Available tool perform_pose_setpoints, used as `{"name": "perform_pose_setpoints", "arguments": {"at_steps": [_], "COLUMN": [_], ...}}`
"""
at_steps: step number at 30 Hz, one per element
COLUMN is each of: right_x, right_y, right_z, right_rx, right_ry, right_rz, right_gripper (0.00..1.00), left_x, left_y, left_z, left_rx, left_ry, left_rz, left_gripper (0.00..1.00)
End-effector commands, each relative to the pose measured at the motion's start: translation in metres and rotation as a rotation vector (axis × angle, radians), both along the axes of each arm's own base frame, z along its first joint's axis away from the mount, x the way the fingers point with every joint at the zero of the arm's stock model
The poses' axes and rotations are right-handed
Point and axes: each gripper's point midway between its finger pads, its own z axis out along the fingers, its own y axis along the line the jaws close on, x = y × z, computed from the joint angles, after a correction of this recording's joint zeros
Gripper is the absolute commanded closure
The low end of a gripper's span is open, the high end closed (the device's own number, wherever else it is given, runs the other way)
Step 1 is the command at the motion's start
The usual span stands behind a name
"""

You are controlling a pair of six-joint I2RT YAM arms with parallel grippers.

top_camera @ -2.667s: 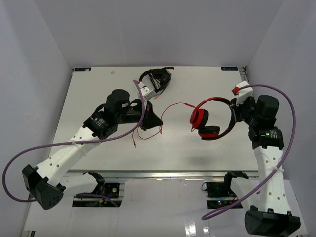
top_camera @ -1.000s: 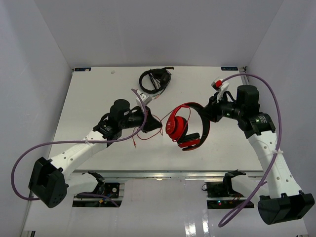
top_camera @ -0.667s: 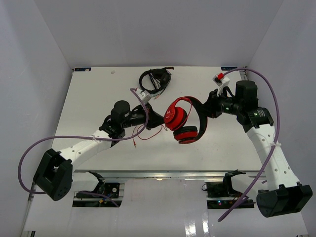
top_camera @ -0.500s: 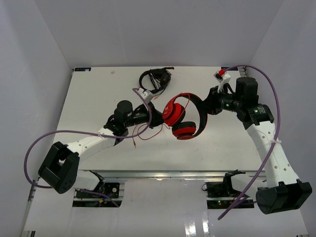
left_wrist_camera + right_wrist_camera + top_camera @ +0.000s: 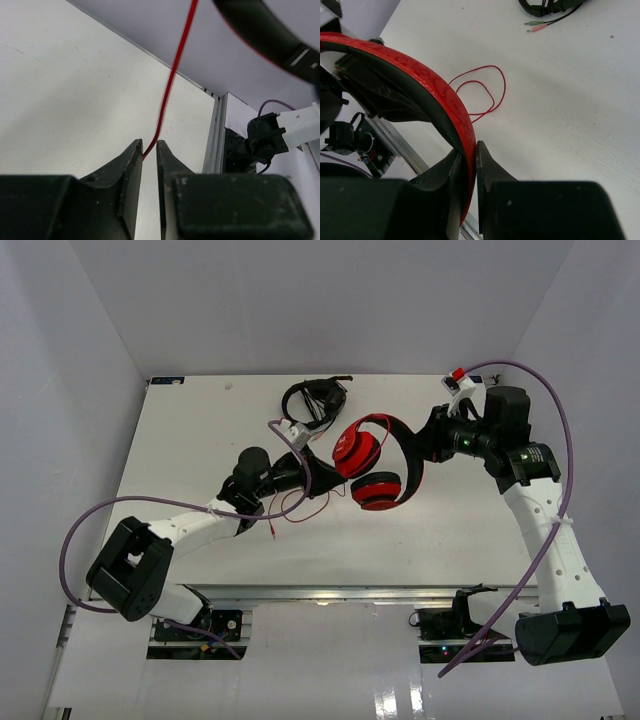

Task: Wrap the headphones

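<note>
Headphones point(image 5: 360, 449), red with black padding, swung leftward, headband point(image 5: 436, 94) pinched by right claw point(image 5: 469, 148); left claw point(image 5: 149, 146) slightly parted.

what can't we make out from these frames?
- Left wrist view: the cable vanishes at the left gripper, behind its tips; whether it is pinched or loose cannot be told.
- Right wrist view: the right gripper clamps the headphones by the headband; the earcups are cut off by the frame edge.
- Same view: the black headphones are cut by the top edge.
- Top view: the plug is too small to see in detail.
</note>
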Motion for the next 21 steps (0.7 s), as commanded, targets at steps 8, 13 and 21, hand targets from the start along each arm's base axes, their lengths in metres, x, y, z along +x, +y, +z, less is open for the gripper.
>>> {"name": "perform_pose_setpoints", "arguments": {"at_steps": [8,13,21], "right_x": [0.001,0.002,0.0], "right_y": [0.006,0.006,0.008], "right_z": [0.062,0.067,0.078], "right_rx": [0.11,0.114,0.132], "right_ry": [-0.142,-0.151,-0.175], "right_rz": [0.024,0.026,0.048], "right_gripper": [0.92,0.92,0.92], "left_x": [-0.015,-0.016,-0.004], "left_y": [0.009,0.027,0.046], "left_z": [0.003,0.0,-0.034], "left_rx": [0.012,0.067,0.185], "left_ry": [-0.105,-0.222,-0.309], "left_rz": [0.012,0.08,0.178], "left_gripper": [0.26,0.16,0.1]}}
